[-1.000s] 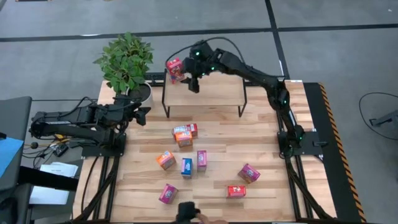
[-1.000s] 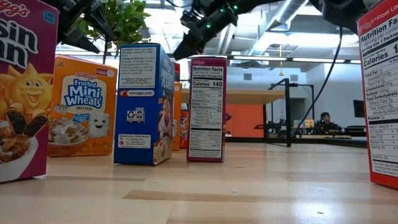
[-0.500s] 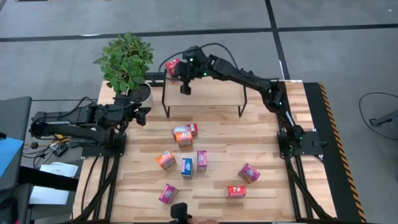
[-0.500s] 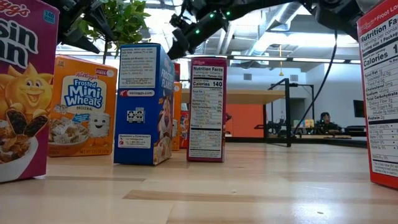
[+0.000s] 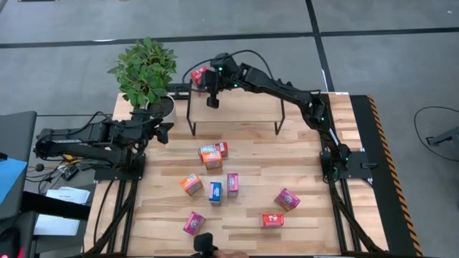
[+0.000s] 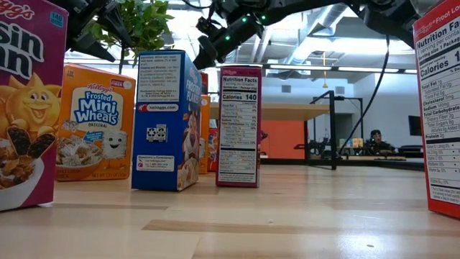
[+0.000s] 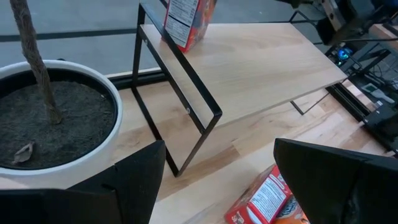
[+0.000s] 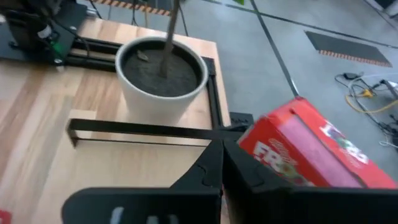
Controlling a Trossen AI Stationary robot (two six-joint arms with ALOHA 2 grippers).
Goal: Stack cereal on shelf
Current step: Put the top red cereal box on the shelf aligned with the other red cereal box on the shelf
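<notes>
Eight cereal boxes (image 5: pixel 215 192) are being left scattered on the plank tabletop (image 5: pixel 308 172), nearest the camera. Farther back, the left gripper (image 5: pixel 162 132) is being held wide open and empty beside the potted plant (image 5: pixel 145 72). Farthest, the right gripper (image 5: pixel 212 99) is being held shut and empty over the shelf (image 5: pixel 244 109), just beside the red cereal box (image 5: pixel 200 76) standing at its back-left corner.

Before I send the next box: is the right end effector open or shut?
Shut. In the right wrist view the right end effector's dark fingers meet with no gap, empty, beside the red cereal box on the shelf.
</notes>
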